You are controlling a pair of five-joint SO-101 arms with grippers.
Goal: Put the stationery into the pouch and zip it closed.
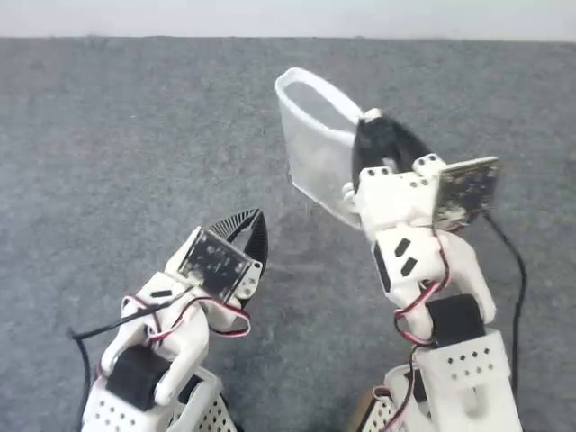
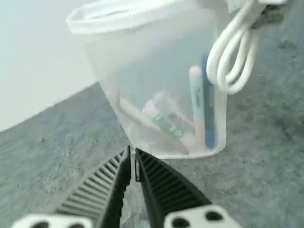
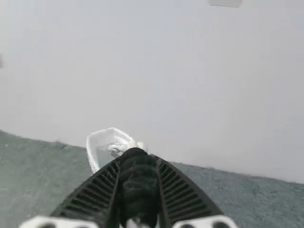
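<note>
A translucent white pouch (image 1: 315, 144) hangs above the grey carpet, its top rim spread wide. My right gripper (image 1: 378, 135) is shut on the near end of that rim. In the right wrist view the pouch rim (image 3: 107, 140) shows just past the right gripper (image 3: 135, 154). Through the wall of the pouch (image 2: 156, 80) I see stationery inside: a blue pen (image 2: 208, 109), a white pen (image 2: 195, 104) and a green-labelled stick (image 2: 166, 121). My left gripper (image 2: 132, 154) is shut and empty, a short way in front of the pouch's base, and sits left of the pouch as the left gripper (image 1: 256, 220).
The grey carpet (image 1: 135, 135) covers the table and ends at a pale wall (image 1: 288, 16) behind. A white cord loop (image 2: 232, 52) of the pouch hangs from its gripped end. Open carpet lies to the left and at the far right.
</note>
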